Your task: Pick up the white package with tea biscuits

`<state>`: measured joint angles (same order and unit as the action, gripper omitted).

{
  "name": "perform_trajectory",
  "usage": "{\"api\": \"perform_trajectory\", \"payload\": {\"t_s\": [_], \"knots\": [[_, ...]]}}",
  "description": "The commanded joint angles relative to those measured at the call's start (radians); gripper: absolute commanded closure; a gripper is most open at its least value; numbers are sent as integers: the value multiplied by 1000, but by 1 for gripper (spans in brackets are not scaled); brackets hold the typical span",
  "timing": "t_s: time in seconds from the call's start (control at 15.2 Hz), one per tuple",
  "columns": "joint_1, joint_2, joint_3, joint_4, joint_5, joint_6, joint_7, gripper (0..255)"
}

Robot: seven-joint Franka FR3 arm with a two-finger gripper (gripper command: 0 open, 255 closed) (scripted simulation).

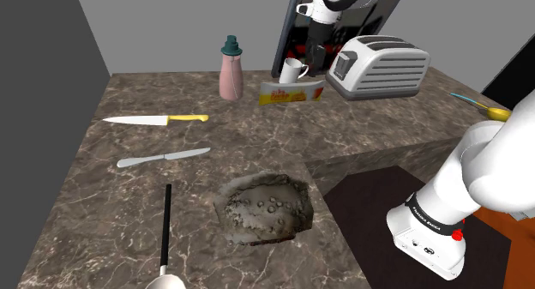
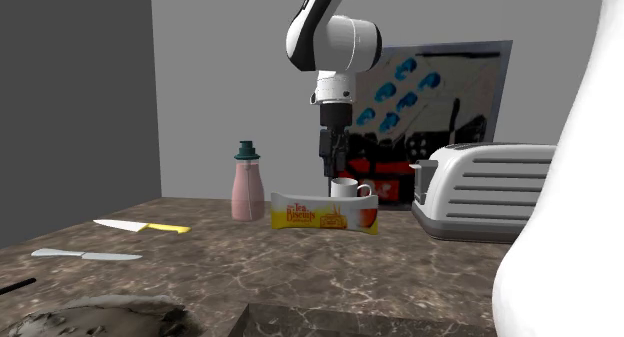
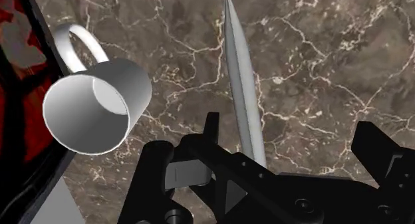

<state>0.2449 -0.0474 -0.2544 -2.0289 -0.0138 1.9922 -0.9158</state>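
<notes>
One dark, white-veined marble counter [image 1: 360,124] sits in a corner of plain grey walls. From the shoulder view's left, a yellow-handled knife [image 1: 154,119] and a grey table knife [image 1: 163,157] lie flat, with a black-handled spoon [image 1: 166,236] nearer the camera; a rough grey stone basin [image 1: 263,207] sits near the front edge; a pink bottle [image 1: 231,69] with a teal cap stands at the back; near it the white tea biscuit package [image 1: 292,93], printed yellow and orange, stands on its long edge in front of a white mug [image 1: 293,70]; then comes a silver toaster [image 1: 380,66]; a picture [image 2: 440,85] leans on the wall behind. The black gripper [image 1: 319,54] hangs above package and mug, fingers spread wide, with the package's thin edge between them, apparently untouched.
</notes>
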Motion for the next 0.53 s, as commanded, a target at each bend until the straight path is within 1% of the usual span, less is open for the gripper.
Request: {"api": "perform_trajectory", "payload": {"t_s": [0.0,0.13,0.2,0.46], "knots": [[8,75,1,50,28,15,-111,0],[14,143,13,101,53,21,-203,0],[15,157,17,113,58,23,-223,0],[13,175,19,80,63,73,-228,0]]}}
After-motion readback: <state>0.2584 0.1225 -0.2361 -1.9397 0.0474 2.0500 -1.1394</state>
